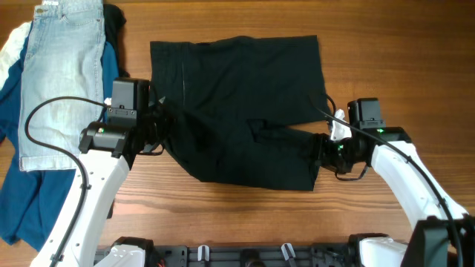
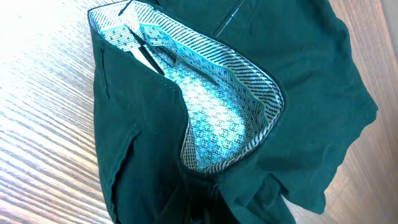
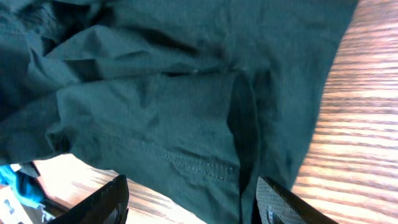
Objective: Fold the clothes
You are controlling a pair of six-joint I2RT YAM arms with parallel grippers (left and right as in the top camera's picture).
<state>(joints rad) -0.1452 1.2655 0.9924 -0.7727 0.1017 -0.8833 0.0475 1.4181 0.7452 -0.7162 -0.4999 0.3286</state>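
Observation:
The black shorts (image 1: 245,96) lie spread on the wooden table, partly folded, with one leg doubled over at the front. My left gripper (image 1: 165,122) is at their left edge, shut on the bunched waistband. In the left wrist view its jaws (image 2: 202,214) are buried in dark fabric, and the shorts (image 2: 298,93) gape open to show the pale patterned lining (image 2: 217,118). My right gripper (image 1: 320,152) is at the front right corner. In the right wrist view its fingers (image 3: 193,190) are wide apart, with the shorts' stitched hem (image 3: 155,93) lying between them.
Pale-blue denim shorts (image 1: 63,74) lie at the far left over a deep-blue garment (image 1: 22,200). A white cloth (image 1: 9,48) and a black cloth (image 1: 115,22) lie beside them. Bare wood (image 1: 415,59) shows at the right.

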